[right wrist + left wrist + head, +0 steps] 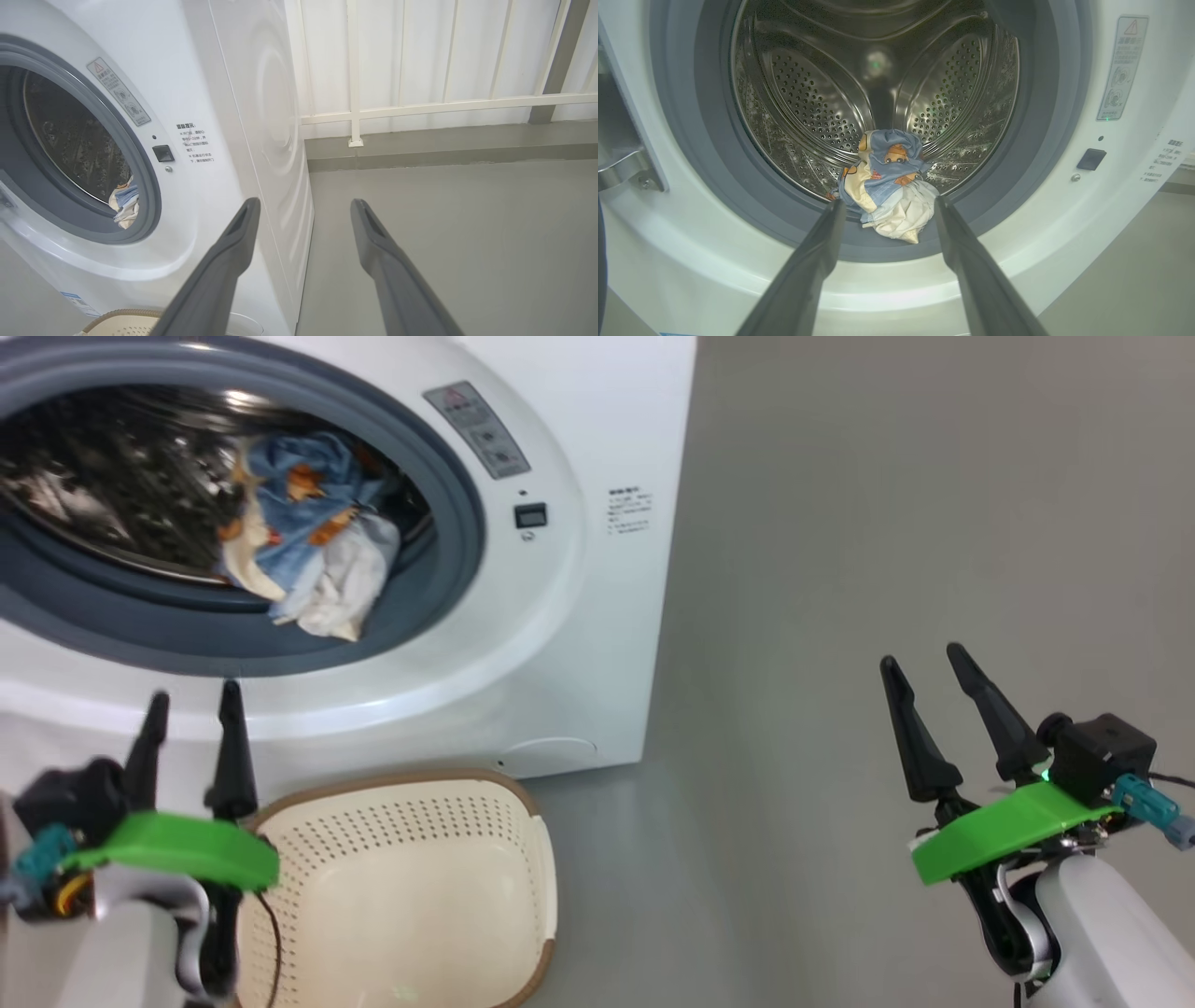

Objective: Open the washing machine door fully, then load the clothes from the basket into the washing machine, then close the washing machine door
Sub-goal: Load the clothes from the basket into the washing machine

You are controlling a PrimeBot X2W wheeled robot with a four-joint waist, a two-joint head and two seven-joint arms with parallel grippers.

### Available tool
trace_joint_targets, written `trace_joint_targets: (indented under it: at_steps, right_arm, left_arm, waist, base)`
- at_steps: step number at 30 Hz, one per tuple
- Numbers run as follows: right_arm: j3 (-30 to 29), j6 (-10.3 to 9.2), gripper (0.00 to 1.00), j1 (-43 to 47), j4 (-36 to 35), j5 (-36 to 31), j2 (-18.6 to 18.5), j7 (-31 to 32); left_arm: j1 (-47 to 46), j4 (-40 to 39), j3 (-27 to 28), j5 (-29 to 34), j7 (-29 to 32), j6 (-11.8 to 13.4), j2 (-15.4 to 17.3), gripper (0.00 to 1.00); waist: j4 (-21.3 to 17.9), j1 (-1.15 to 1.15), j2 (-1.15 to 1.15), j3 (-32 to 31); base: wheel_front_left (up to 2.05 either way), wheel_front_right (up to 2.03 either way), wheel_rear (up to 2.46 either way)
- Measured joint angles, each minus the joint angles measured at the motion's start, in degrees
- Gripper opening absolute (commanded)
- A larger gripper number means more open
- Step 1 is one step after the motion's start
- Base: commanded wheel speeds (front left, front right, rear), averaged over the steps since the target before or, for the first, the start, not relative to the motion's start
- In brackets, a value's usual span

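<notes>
The clothes (887,186) lay partly on the grey gasket (691,140), where the door might pinch them at closing, while the left gripper (194,691) and the right gripper (920,654) stood wide open, empty.

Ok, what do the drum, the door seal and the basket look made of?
Drum: looks like polished steel, with bright reflections and punched holes. Door seal: matte grey, probably rubber. Basket: cream plastic by its look, moulded holes, brown woven-look rim.
</notes>
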Motion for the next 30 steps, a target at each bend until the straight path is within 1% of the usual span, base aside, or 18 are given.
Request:
trace_joint_targets:
  at_steps: [7,10,14,30]
  right_arm:
    - [0.0,0.00,1.00,1.6,0.3,0.3,-1.6,0.0]
    - [0.1,0.00,1.00,2.0,0.3,1.6,-2.2,0.0]
    - [0.2,0.00,1.00,2.0,-0.4,1.6,-2.7,0.0]
    - [0.2,0.00,1.00,2.1,-1.7,1.5,-3.4,0.0]
  left_arm:
    - [6.6,-4.0,0.4,0.5,0.0,0.0,-1.1,1.00]
    - [8.5,-5.8,0.8,0.8,0.0,0.0,-1.5,1.00]
    - [9.9,-7.8,1.1,0.9,0.0,0.0,-2.2,1.00]
    - [12.1,-10.5,1.3,1.1,0.0,0.1,-3.5,1.00]
  waist:
    - [2.3,0.00,0.00,-3.5]
    - [3.0,0.00,0.00,-4.5]
    - [3.9,0.00,0.00,-5.0]
    - [3.8,0.01,0.00,-5.1]
  base:
    - [0.00,0.00,0.00]
    - [0.00,0.00,0.00]
    - [0.00,0.00,0.00]
    - [0.00,0.00,0.00]
